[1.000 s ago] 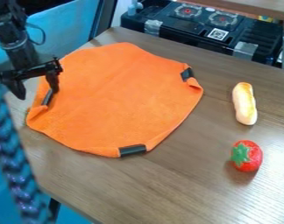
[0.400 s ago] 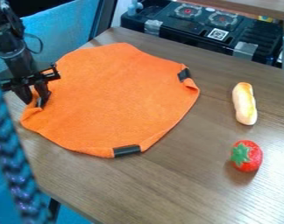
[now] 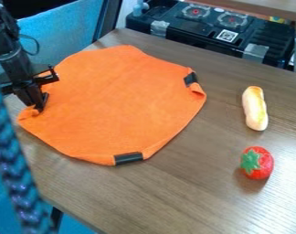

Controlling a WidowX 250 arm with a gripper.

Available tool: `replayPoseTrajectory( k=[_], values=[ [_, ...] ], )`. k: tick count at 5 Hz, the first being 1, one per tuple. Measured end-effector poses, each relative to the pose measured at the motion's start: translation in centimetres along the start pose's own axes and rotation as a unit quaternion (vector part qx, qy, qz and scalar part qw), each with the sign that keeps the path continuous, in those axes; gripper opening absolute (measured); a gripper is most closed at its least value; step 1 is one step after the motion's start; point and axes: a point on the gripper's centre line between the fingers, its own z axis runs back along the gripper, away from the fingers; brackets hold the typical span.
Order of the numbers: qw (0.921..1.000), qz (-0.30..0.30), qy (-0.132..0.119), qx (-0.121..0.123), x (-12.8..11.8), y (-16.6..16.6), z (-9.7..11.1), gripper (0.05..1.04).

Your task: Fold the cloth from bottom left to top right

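Camera view: the orange cloth [image 3: 117,107] spreads nearly flat away from my gripper [image 3: 39,109], toward the view's right, which I judge leaves its far side ready to receive the fold. I am at its left-hand edge — the sensible place to take hold, since that side must travel over to the upper right. Dark strips sit on its rim, one [image 3: 128,158] below and right of me, another [image 3: 191,78] across from me. The toy bread [image 3: 255,108] and red strawberry [image 3: 257,162] lie well beyond the cloth, likely out of the fold's way. My fingers are together — clamped, it seems, on a small bunched bit of the edge.
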Motion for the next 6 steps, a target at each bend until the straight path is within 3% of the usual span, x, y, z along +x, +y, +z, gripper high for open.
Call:
replayPoseTrajectory(
  k=[1, 2, 3, 5, 6],
  values=[
    [0.9992, 0.018, 0.032, -0.014, -0.4, 0.0, 0.6, 0.054],
    [0.9983, 0.034, 0.038, -0.028, 0.7, -2.0, 2.2, 0.054],
    [0.9975, 0.052, 0.036, -0.03, 1.3, -6.1, 3.8, 0.053],
    [0.9935, 0.097, 0.056, -0.021, 1.2, -11.9, 3.4, 0.052],
    [0.9928, 0.106, 0.051, -0.025, 0.8, -15.0, 3.6, 0.052]
  ],
)
